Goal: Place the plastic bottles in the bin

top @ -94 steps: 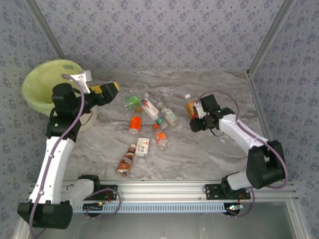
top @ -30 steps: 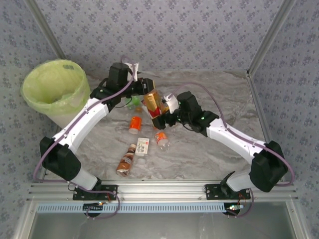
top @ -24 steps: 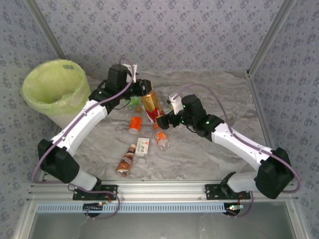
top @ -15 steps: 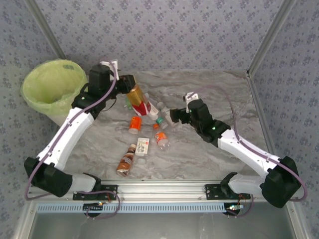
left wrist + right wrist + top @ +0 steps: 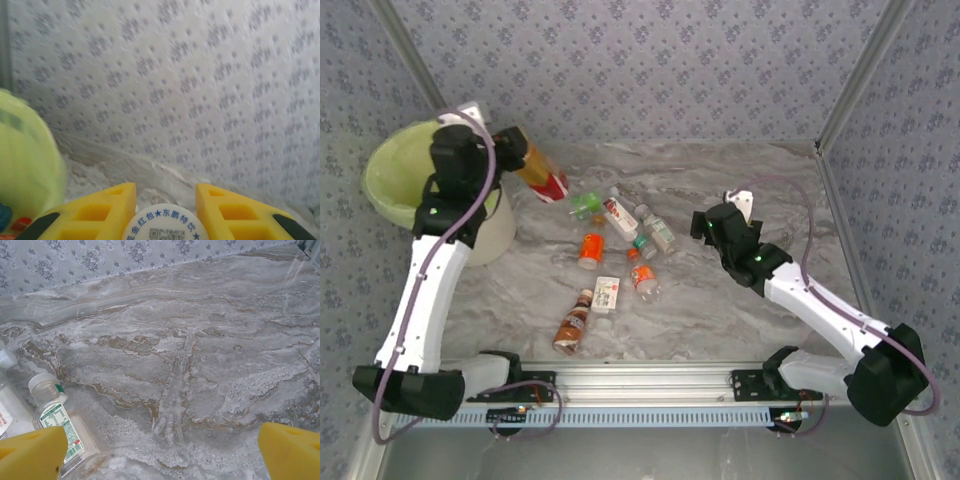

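The left gripper (image 5: 516, 157) is lifted high at the left side of the table, with its jaws closed on an orange-and-red labelled bottle (image 5: 542, 176). In the left wrist view the two yellow fingers (image 5: 85, 212) stand one on each side of the white round end of this bottle, which carries blue print. Both fingers lie close against it, with no gap to be seen. In the top view the bottle is tilted, its free end pointing toward the middle of the table. It hangs in the air just beside the right rim of the bin (image 5: 390, 190), not over the opening. The bin stands at the far left and is lined with a yellow-green bag.

The right gripper (image 5: 704, 226) is over the marble table (image 5: 750, 180), to the right of the group of bottles, and it holds nothing. Its yellow fingers (image 5: 30, 452) are spread wide, one at each lower corner of the right wrist view, with bare marble between them. A clear bottle with a white cap (image 5: 57, 422) and a green-and-white label lies just beside the left-hand finger there; whether they touch, I cannot tell.

The other plastic bottles (image 5: 591, 248) lie scattered in the middle of the table, between the two arms, well apart from the bin.
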Tool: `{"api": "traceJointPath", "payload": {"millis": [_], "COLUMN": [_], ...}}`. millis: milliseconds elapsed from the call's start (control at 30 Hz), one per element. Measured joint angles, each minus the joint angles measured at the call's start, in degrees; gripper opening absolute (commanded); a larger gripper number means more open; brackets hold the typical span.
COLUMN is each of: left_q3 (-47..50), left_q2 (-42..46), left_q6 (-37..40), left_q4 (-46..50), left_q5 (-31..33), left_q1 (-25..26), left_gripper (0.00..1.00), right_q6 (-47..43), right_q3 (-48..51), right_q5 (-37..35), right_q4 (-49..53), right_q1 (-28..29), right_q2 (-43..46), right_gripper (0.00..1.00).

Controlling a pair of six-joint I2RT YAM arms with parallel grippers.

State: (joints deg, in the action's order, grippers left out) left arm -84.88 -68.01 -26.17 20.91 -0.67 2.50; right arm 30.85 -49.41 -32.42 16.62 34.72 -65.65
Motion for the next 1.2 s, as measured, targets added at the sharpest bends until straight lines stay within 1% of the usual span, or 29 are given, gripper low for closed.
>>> {"api": "traceJointPath", "payload": {"millis": [400,467,600,700,767,833,933,967,1000,1033,1067,1100,1133,1167,1200], "left_q3": [-12.9,-13.3,-13.1,-11.4,-10.3,-9.3,-6.8,-5.9,-4.9,-4.0,-3.3,-2.8,-2.6,-2.6,-2.6], "left_q2": [-1.7,-1.9,-1.9,-1.9,-2.6,-4.3,-6.7,-7.2,-7.8,-8.3,-8.7,-9.1,-9.5,-9.8,-10.1], "left_q6": [2.1,3.0,5.7,5.7,3.9,0.9,-3.4,-4.5,-5.7,-6.8,-7.6,-8.0,-8.6,-9.1,-9.5], "left_q4": [0.2,0.1,0.0,-0.5,0.0,0.8,1.9,2.2,2.6,3.2,3.7,4.4,5.1,5.6,6.0], "left_q5": [0.2,2.3,10.3,14.3,14.2,12.5,9.6,8.7,7.6,6.8,6.0,5.5,5.0,4.6,4.3], "left_q1": [-11.3,-12.4,-13.6,-16.7,-20.3,-24.3,-28.1,-28.7,-29.3,-29.6,-29.8,-29.8,-29.9,-29.9,-29.9], "left_gripper": [0.00,0.00,0.00,0.00,0.00,0.00,0.00,0.02,0.10,0.22,0.36,0.56,0.75,0.85,0.91], "right_q6": [1.6,1.7,1.8,1.8,1.8,1.8,1.8,1.8,1.9,2.0,2.0,2.0,2.0,2.0,2.0], "right_q3": [0.9,0.9,0.9,0.9,1.0,1.0,1.0,1.0,1.0,1.0,1.0,1.0,1.0,1.0,1.0], "right_q5": [-0.2,-0.2,-0.2,-0.2,-0.2,-0.2,-0.2,-0.2,-0.2,-0.2,-0.2,-0.2,-0.2,-0.2,-0.2], "right_q4": [1.7,1.7,1.7,1.7,1.7,1.7,2.1,2.1,2.1,2.1,2.1,2.1,2.1,2.1,2.1], "right_q1": [-0.5,-0.5,-0.5,-0.6,-0.6,-0.6,-0.6,-0.6,-0.6,-0.6,-0.6,-0.6,-0.6,-0.6,-0.6], "right_q2": [0.5,0.5,0.5,0.5,0.5,0.5,0.5,0.5,0.5,0.5,0.5,0.5,0.5,0.5,0.5], "right_gripper": [1.00,1.00,1.00,1.00,1.00,1.00,1.00,1.00,1.00,1.00,1.00,1.00,1.00,1.00,1.00]}}
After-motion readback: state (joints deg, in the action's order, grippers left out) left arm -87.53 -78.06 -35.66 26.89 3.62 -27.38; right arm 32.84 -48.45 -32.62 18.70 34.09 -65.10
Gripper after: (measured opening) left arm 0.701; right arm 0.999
